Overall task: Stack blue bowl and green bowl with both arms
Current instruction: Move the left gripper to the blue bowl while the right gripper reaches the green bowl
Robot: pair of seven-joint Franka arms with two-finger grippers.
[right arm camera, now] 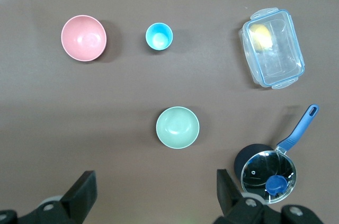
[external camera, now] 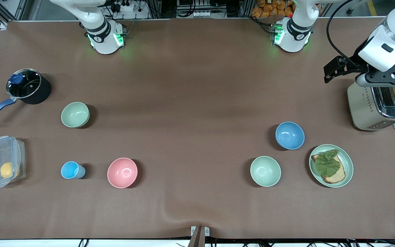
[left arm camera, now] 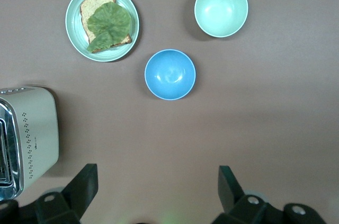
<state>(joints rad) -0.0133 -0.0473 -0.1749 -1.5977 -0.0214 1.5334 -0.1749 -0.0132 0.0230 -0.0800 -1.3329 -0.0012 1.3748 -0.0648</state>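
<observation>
The blue bowl (external camera: 289, 135) stands empty and upright toward the left arm's end of the table; it also shows in the left wrist view (left arm camera: 170, 74). One green bowl (external camera: 265, 171) (left arm camera: 221, 9) stands beside it, nearer the front camera. A second green bowl (external camera: 75, 115) (right arm camera: 177, 127) stands toward the right arm's end. My left gripper (left arm camera: 157, 173) is open and empty, high above the table; its hand (external camera: 389, 78) shows over the toaster. My right gripper (right arm camera: 153, 179) is open and empty, high above the table near the second green bowl.
A green plate (external camera: 331, 165) with bread and lettuce lies beside the blue bowl. A toaster (external camera: 379, 106) stands at the left arm's end. A pink bowl (external camera: 122, 172), a light-blue cup (external camera: 70, 170), a clear lidded box (external camera: 2, 161) and a lidded pot (external camera: 27, 86) stand toward the right arm's end.
</observation>
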